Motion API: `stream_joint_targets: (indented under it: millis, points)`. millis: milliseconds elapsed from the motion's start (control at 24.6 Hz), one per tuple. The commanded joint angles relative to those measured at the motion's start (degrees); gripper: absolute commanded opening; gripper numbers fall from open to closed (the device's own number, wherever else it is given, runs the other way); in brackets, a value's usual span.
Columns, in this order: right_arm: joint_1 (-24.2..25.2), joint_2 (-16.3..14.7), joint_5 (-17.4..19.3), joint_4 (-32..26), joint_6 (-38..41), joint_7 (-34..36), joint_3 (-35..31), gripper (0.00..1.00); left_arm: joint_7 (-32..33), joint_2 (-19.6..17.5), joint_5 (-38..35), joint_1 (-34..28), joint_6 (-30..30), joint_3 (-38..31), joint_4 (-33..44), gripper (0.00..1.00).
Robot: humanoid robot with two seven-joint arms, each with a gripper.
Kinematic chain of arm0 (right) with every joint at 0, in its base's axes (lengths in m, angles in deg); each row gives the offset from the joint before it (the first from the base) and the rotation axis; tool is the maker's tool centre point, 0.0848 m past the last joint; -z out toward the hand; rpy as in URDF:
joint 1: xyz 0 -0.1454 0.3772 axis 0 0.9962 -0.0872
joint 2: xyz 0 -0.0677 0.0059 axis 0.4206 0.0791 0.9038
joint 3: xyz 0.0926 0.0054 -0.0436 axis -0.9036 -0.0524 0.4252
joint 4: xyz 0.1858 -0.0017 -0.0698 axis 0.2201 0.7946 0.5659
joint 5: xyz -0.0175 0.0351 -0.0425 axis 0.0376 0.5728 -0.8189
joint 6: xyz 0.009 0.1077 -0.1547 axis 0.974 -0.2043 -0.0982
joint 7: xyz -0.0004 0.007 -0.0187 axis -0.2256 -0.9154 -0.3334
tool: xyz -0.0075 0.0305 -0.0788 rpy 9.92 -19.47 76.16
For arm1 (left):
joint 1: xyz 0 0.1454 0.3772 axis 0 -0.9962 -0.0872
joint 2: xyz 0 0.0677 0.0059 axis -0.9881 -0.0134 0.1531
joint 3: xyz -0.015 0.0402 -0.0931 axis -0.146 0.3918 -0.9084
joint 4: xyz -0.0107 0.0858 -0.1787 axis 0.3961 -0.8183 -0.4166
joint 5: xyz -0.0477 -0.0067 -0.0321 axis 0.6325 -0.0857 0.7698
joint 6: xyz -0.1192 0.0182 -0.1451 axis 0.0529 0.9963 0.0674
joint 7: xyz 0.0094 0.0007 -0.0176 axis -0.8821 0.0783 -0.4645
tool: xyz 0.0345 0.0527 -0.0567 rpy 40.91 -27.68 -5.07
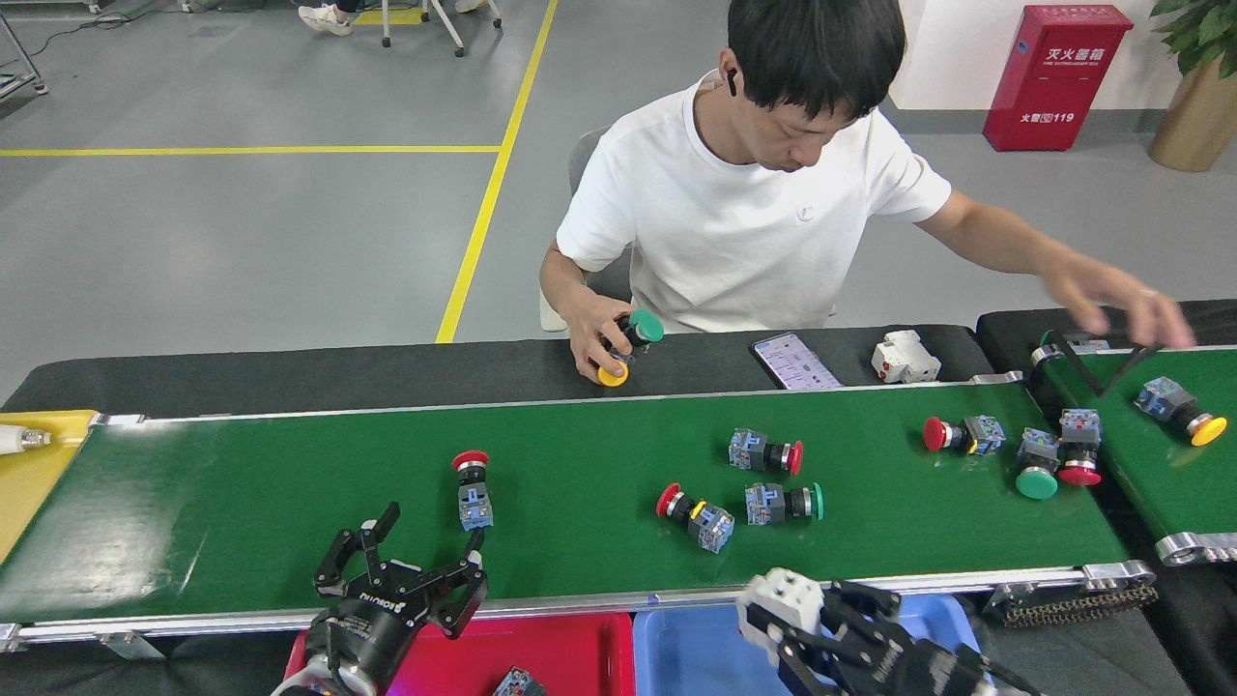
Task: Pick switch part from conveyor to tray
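Over the blue tray (691, 648), right tool (773, 609) clamps a half-hidden white part (785, 592).

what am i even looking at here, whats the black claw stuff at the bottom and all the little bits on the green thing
This one picture is taken from a robot's own head, looking forward and down. The black shapes at the bottom are the ends of its two arms. The left claw hangs open over the near edge of the conveyor, a wide green belt. The right claw grips a white switch part above the blue tray; a red tray sits beside it. The bits on the belt are push-button switches with red or green caps, such as the red-capped switch just beyond the left claw. Across the belt sits a person: one hand holds switches on the black table, the other hand reaches over a second, shorter belt.
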Motion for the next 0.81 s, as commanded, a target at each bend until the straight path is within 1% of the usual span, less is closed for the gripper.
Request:
stream_joint_targets:
  millis: [0, 41, 122, 163, 203, 285, 325, 366, 447, 488, 569, 651, 691, 732, 773]
  points:
    - [0.8, 0.3, 0.3, -0.8, 5.8, 0.5, -2.7, 0.64, 0.3, 0.3, -0.5, 3.0, 0.6, 0.0, -2.2, 1.00]
    - [0.8, 0.4, 0.3, -0.8, 5.8, 0.0, -3.8, 0.98, 0.3, 0.2, -0.6, 4.0, 0.7, -0.1, -3.6, 1.00]
    - [0.8, 1.0, 0.6, -0.8, 5.8, -0.8, -6.6, 0.98, 0.3, -0.1, -0.6, 5.9, 0.7, -0.2, -6.3, 1.00]
    - [0.6, 2.0, 0.8, -0.9, 5.8, -0.9, -7.5, 0.98, 0.4, -0.2, -0.8, 6.6, 0.8, -0.2, -7.7, 0.98]
    - [0.3, 3.0, 0.9, -0.8, 5.8, -1.0, -8.2, 0.98, 0.6, -0.4, -0.8, 7.3, 1.4, -0.1, -9.3, 0.93]
    - [-0.4, 4.4, 0.9, -0.8, 5.8, -1.1, -9.2, 0.98, 1.4, -0.6, -0.8, 8.7, 3.0, -0.1, -12.1, 0.87]
    - [-0.9, 4.6, 0.9, -0.8, 4.8, -1.1, -9.9, 0.98, 1.3, -0.8, -0.6, 9.2, 3.3, -0.5, -13.2, 0.75]
    - [-1.5, 4.6, 0.9, -0.7, 2.8, -1.1, -10.2, 0.98, 1.3, -0.8, -0.6, 9.6, 3.5, -0.8, -13.8, 0.56]
    - [-3.8, 4.6, 0.8, -0.1, -4.5, -1.8, -10.1, 0.98, 1.3, -1.2, -0.3, 9.8, 3.5, -1.2, -14.0, 0.26]
    - [-5.2, 4.6, 0.6, 0.7, -10.4, -2.8, -10.0, 0.98, 1.3, -1.3, -0.2, 9.7, 3.3, -1.2, -13.8, 0.08]
    - [-6.8, 4.7, 0.0, 1.6, -19.5, -3.1, -10.0, 0.98, 1.1, -1.5, 0.2, 9.4, 3.0, -1.3, -13.7, 0.05]
    - [-7.3, 5.4, -1.2, 2.4, -28.4, -2.9, -9.8, 0.97, 0.8, -1.7, 1.7, 9.0, 3.0, -1.4, -13.4, 0.04]
    - [-7.3, 6.3, -2.7, 3.0, -31.1, -2.5, -9.8, 0.97, 0.8, -1.8, 2.6, 8.8, 3.0, -1.5, -13.0, 0.04]
    - [-7.3, 7.5, -5.6, 3.7, -32.3, -1.3, -9.8, 0.96, 0.8, -2.3, 3.6, 8.0, 2.9, -1.8, -12.0, 0.04]
    - [-6.9, 8.7, -9.1, 4.5, -32.6, 1.6, -9.8, 0.95, 0.7, -2.9, 4.5, 6.9, 2.8, -1.9, -10.6, 0.04]
